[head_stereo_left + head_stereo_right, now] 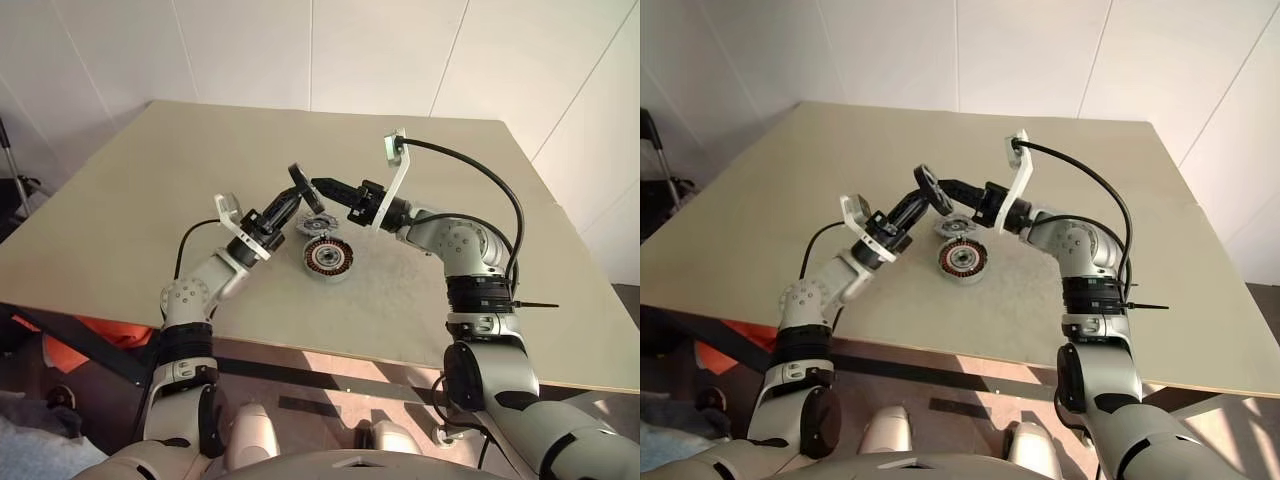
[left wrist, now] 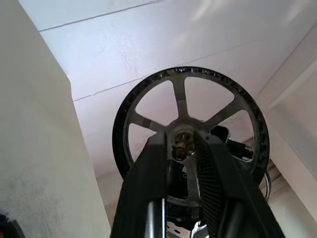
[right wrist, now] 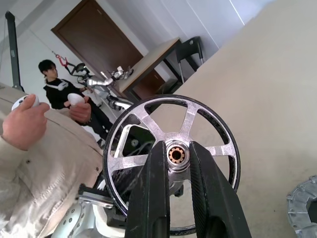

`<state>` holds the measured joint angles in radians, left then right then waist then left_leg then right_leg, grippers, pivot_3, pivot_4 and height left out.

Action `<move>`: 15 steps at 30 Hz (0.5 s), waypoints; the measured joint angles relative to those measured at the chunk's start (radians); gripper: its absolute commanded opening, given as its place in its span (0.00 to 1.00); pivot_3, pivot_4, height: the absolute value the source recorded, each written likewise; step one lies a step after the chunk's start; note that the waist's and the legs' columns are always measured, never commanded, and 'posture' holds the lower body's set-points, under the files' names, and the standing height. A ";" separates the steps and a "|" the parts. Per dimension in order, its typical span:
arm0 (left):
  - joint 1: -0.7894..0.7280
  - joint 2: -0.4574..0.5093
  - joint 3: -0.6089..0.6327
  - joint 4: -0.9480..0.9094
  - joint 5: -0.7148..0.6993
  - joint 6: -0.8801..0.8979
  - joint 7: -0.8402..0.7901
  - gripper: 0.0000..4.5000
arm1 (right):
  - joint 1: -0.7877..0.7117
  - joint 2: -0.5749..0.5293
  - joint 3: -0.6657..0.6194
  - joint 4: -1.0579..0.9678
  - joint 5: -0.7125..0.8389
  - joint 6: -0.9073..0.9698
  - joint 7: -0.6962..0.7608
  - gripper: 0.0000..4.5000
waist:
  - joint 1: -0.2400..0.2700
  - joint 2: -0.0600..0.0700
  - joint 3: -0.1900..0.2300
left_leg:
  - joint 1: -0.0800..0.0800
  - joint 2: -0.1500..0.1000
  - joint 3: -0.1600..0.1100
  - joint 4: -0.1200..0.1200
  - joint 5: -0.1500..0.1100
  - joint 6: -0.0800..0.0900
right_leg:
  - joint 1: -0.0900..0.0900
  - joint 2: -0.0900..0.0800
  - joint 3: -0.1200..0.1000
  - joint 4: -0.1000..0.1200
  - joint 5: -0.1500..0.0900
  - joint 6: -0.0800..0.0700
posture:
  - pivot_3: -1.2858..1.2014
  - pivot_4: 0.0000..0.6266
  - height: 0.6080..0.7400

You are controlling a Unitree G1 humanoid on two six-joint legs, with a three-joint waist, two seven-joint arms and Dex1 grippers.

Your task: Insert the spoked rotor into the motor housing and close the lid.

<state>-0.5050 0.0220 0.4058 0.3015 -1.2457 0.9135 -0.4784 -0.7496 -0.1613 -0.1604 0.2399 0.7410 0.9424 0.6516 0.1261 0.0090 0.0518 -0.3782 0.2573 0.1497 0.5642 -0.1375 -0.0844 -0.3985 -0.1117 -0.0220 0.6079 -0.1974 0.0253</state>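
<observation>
The spoked rotor (image 1: 300,185), with its black rim and silver spokes, is held on edge in the air above the table. My right gripper (image 1: 318,185) comes in from the right and is shut on its hub; in the right wrist view both fingers (image 3: 151,198) clamp the hub. My left gripper (image 1: 293,198) reaches up to the same hub (image 2: 181,147) from the lower left. Below them on the table stand the motor housing (image 1: 328,258), showing copper windings, and just behind it the grey slotted lid (image 1: 316,223).
The tan table (image 1: 150,200) stretches wide around the parts, with its front edge close to me. A white wall stands behind it. In the right wrist view, a person in a beige sleeve (image 3: 39,163) holds a controller, and another person (image 3: 59,94) stands farther back.
</observation>
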 measured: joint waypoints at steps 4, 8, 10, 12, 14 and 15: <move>0.000 0.005 0.000 0.000 0.001 0.022 0.008 0.56 | 0.000 0.000 0.007 0.000 -0.001 0.000 0.001 0.06 | 0.000 0.000 0.000 | 0.000 0.000 0.000 0.000 0.000 0.000 | 0.000 0.000 0.000 0.000 0.000 0.000 | 0.52 0.00 1.00; 0.015 0.018 -0.004 0.000 0.012 0.032 0.002 0.56 | 0.000 -0.018 0.021 -0.002 -0.013 -0.009 0.003 0.06 | 0.000 0.000 0.000 | 0.000 0.000 0.000 0.000 0.000 0.000 | 0.000 0.000 0.000 0.000 0.000 0.000 | 0.52 0.00 1.00; 0.030 0.026 -0.006 -0.002 0.020 0.034 -0.001 0.56 | 0.001 -0.061 0.069 -0.022 -0.064 -0.039 0.011 0.06 | 0.001 0.000 0.000 | 0.000 0.000 0.000 0.000 0.000 0.000 | 0.000 0.000 0.000 0.000 0.000 0.000 | 0.52 0.00 1.00; 0.053 0.045 -0.012 -0.006 0.028 0.038 -0.002 0.56 | 0.003 -0.117 0.125 -0.050 -0.134 -0.079 0.022 0.06 | 0.001 0.000 0.000 | 0.000 0.000 0.000 0.000 0.000 0.000 | 0.000 0.000 0.000 -0.001 0.000 0.000 | 0.52 0.00 1.00; 0.080 0.059 -0.014 -0.020 0.031 0.046 -0.002 0.56 | 0.011 -0.149 0.147 -0.066 -0.174 -0.107 0.027 0.06 | 0.001 0.000 0.000 | 0.000 0.000 0.000 0.000 0.000 0.000 | 0.000 0.000 0.000 -0.001 0.000 0.000 | 0.52 0.00 1.00; 0.093 0.065 -0.017 -0.030 0.032 0.053 -0.002 0.56 | 0.019 -0.165 0.162 -0.073 -0.194 -0.120 0.030 0.06 | 0.001 0.000 0.000 | 0.000 0.000 0.000 0.000 0.000 0.000 | 0.000 0.000 0.000 -0.001 0.000 0.000 | 0.52 0.00 1.00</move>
<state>-0.4117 0.0874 0.3888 0.2717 -1.2134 0.9663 -0.4802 -0.7304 -0.3258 0.0015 0.1667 0.5466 0.8225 0.6818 0.1267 0.0090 0.0518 -0.3782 0.2572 0.1497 0.5639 -0.1375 -0.0844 -0.3985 -0.1117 -0.0221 0.6072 -0.1975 0.0255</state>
